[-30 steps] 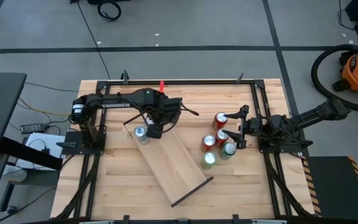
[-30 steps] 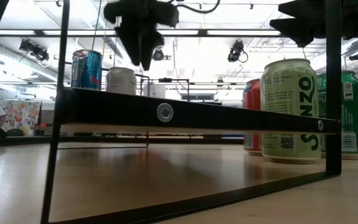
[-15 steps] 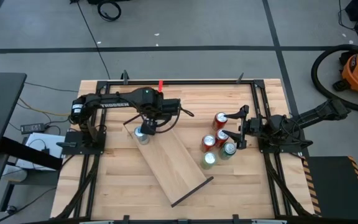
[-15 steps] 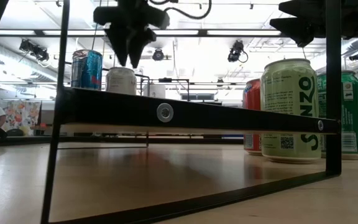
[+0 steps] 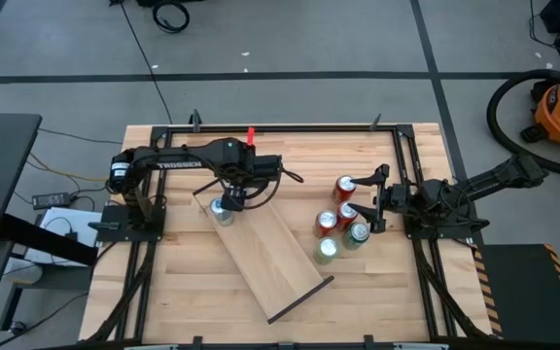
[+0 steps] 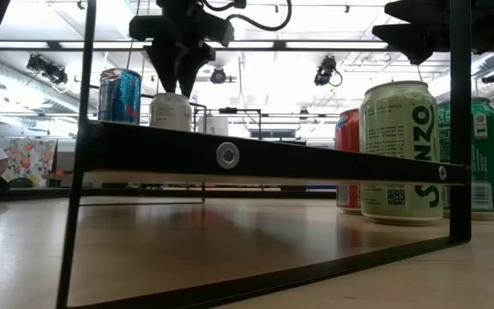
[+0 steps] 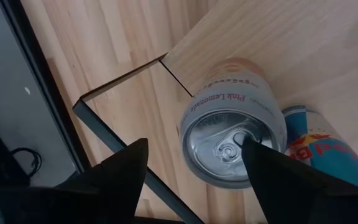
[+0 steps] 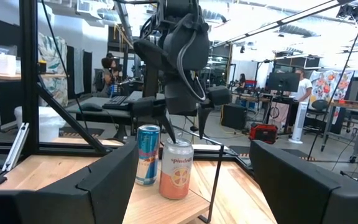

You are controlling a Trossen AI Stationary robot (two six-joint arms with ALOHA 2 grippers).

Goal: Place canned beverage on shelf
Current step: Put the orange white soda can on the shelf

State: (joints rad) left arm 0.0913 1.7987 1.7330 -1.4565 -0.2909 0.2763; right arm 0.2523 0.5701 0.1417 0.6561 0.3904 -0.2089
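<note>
A pale pink-and-white can (image 7: 232, 146) stands upright on the far left end of the shelf (image 5: 265, 248), a pale wood plank lying slantwise on the table. A blue can (image 7: 319, 152) stands right beside it. My left gripper (image 5: 227, 197) hangs open just above the pale can, pointing down, one finger to each side of its top (image 6: 171, 97), touching nothing. My right gripper (image 5: 370, 199) is open and empty at the table's right, next to a cluster of cans.
Several cans stand on the table right of the shelf: red ones (image 5: 345, 187) and green ones (image 5: 358, 233), with a light green can (image 6: 399, 150) nearest the shelf. The shelf's black rod frames (image 6: 80, 146) stand at its short ends. Most of the plank (image 5: 280, 262) is bare.
My left gripper has gone a little toward the table's left edge, from beside the pale can to right above it. The two cans on the shelf have stayed where they were.
</note>
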